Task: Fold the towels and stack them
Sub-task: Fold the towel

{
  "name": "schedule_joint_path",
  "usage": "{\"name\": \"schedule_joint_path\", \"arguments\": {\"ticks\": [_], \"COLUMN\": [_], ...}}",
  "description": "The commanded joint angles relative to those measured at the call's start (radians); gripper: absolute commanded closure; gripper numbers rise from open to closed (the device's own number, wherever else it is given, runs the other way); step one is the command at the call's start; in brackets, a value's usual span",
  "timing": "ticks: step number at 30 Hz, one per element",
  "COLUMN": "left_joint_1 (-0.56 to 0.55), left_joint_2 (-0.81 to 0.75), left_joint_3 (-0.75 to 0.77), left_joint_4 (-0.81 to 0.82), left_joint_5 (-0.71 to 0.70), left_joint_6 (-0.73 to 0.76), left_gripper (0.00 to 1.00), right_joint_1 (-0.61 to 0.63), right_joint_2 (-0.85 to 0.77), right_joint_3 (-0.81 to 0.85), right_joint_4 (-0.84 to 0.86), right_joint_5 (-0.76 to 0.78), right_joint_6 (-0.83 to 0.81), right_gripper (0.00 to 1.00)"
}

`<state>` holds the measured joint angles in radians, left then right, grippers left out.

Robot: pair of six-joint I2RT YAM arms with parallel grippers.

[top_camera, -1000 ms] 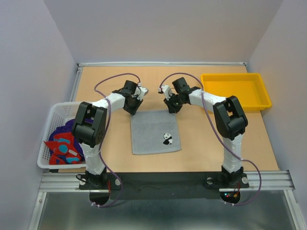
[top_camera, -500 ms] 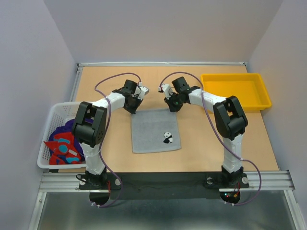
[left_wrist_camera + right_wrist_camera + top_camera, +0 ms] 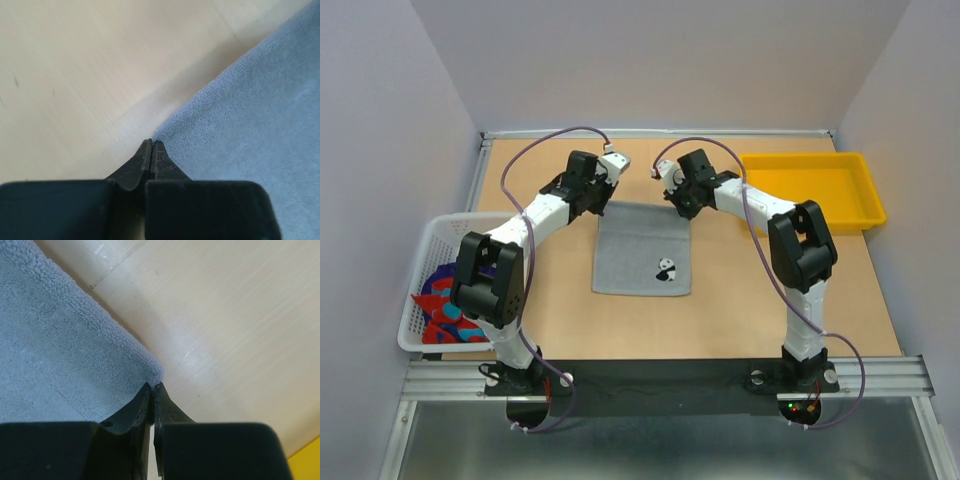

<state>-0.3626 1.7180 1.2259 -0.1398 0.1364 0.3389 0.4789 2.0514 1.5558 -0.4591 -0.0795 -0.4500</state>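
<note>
A grey towel (image 3: 640, 240) with a small panda mark is spread in the middle of the table, its far edge lifted. My left gripper (image 3: 603, 204) is shut on its far left corner; in the left wrist view the closed gripper (image 3: 151, 143) meets the grey towel's (image 3: 250, 115) corner. My right gripper (image 3: 681, 207) is shut on the far right corner. The right wrist view shows the right gripper (image 3: 155, 386) pinching the tip of the towel (image 3: 60, 350). A red towel with light-blue marks (image 3: 447, 303) and a purple towel (image 3: 460, 262) lie bunched in the basket on the left.
A white mesh basket (image 3: 432, 236) stands at the table's left edge, partly behind the left arm. A yellow tray (image 3: 810, 188) sits at the back right. The table's raised rim (image 3: 660, 132) runs along the far edge.
The left gripper closed on the towel's far left corner. Both grippers then moved toward the back of the table, dragging the grey towel that way.
</note>
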Motion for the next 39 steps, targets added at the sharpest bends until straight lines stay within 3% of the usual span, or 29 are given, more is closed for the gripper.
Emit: {"name": "schedule_joint_path", "arguments": {"ticks": [1,30,39], "left_joint_1": [0.014,-0.058,-0.101], "left_joint_2": [-0.075,-0.336,-0.351], "left_joint_3": [-0.038,-0.348,-0.398], "left_joint_4": [0.045,0.082,0.078], "left_joint_5": [-0.014,-0.006,-0.038], "left_joint_6": [0.012,-0.251,-0.336], "left_gripper": [1.00,1.00,1.00], "right_joint_1": [-0.020,0.007,0.055], "right_joint_2": [-0.083,-0.479,-0.519], "right_joint_3": [0.029,-0.413,-0.496], "right_joint_4": [-0.009,0.054,0.053], "right_joint_5": [0.075,-0.141,-0.232], "right_joint_6": [-0.015,0.166,0.218], "right_gripper": [0.99,1.00,0.99]}}
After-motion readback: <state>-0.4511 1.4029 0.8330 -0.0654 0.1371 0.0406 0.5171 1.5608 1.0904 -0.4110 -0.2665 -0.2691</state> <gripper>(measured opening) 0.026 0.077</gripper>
